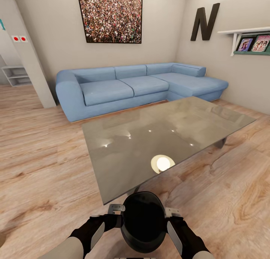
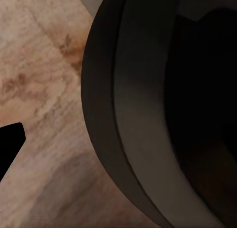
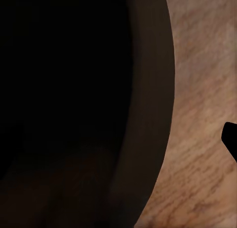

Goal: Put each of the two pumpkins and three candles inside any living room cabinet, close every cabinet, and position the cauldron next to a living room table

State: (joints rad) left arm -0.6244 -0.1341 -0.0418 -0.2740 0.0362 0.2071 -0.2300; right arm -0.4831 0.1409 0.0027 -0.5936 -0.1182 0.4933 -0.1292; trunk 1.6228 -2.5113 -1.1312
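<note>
The cauldron (image 1: 143, 221) hung pinched between the left gripper (image 1: 112, 214) and right gripper (image 1: 173, 218), each clamping an opposite side of its rim (mouth up), with the table (image 1: 123, 165) just ahead.

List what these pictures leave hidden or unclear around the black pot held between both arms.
- Squat matte-black cauldron: head view, its underside and feet are hidden by its own body.
- Left gripper and right gripper: contact hidden behind the cauldron's sides.
- Glossy grey glass-topped table: base mostly hidden under the top.
- Cauldron interior: wrist views, too dark.
</note>
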